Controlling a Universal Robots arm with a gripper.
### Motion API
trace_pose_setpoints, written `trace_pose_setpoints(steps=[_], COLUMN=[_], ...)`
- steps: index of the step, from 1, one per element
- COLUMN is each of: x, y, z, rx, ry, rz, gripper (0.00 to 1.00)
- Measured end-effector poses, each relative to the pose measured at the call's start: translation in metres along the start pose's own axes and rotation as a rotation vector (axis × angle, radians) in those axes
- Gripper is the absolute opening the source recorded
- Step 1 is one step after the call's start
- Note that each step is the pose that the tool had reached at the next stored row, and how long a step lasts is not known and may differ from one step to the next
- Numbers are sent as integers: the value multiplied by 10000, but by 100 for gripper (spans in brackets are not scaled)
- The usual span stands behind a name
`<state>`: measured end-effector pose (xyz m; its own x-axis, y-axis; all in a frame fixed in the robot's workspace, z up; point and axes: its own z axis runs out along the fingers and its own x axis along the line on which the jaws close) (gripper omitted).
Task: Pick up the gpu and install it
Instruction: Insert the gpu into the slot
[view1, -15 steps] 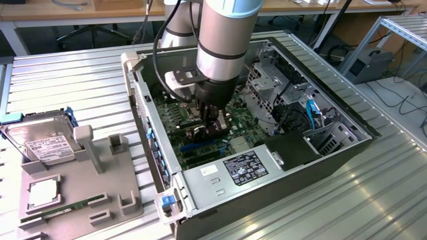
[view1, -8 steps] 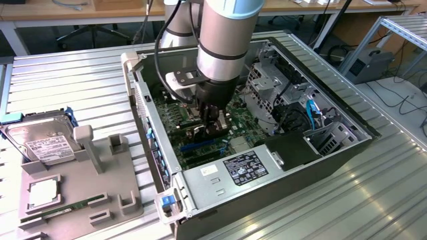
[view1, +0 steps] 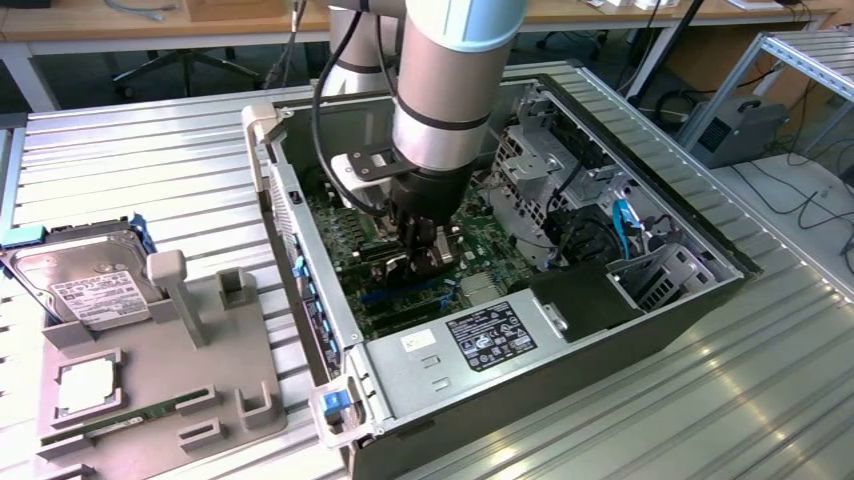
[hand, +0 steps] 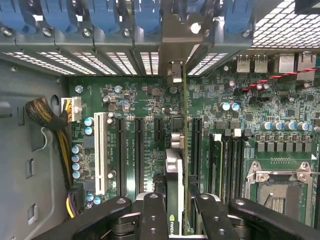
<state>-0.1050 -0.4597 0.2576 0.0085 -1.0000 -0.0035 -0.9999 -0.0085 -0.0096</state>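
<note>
The gpu (hand: 185, 125) stands edge-on between my fingers, its thin green board running up over the motherboard's (hand: 145, 100) black expansion slots. Its silver end bracket (hand: 173, 71) reaches the rear slot openings of the case. My gripper (hand: 180, 202) is shut on the card, with a black finger (hand: 150, 215) on the cooler side and another on the board side. In the exterior view my gripper (view1: 424, 245) is low inside the open computer case (view1: 561, 330), just above the motherboard (view1: 400, 300).
A drive cage (view1: 534, 160) and a blue cable (view1: 621, 225) flank the arm inside the case. The power supply (view1: 487, 335) lies at the near end. Outside, a grey fixture tray (view1: 200, 400) holds a hard drive (view1: 80, 285), a RAM stick (view1: 114, 418) and a CPU (view1: 83, 385). A cable bundle (hand: 50, 115) and the CPU socket (hand: 280, 190) border the slots.
</note>
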Motion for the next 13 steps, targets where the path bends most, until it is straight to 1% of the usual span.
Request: trace_pose_setpoints(steps=[13], x=[0], y=[5], z=[32], rx=[-1], ry=[0], rz=[1], gripper=[27])
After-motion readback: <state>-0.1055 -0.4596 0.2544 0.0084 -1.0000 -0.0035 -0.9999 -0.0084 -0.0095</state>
